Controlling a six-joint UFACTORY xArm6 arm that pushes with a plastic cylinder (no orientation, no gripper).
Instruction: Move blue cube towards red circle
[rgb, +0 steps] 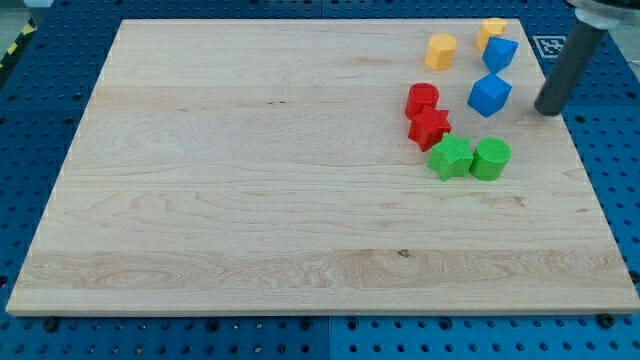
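No readable text, only a black-and-white coded marker (549, 46) beside the board (250, 200)

Arm: one dark rod, entering from the view's top right corner, leaning slightly, its upper part cut off by the frame edge. Finish: matte, dark grey to black. My tip (549, 110): lower end of the rod, down at counter level near the view's right edge. Nothing held.
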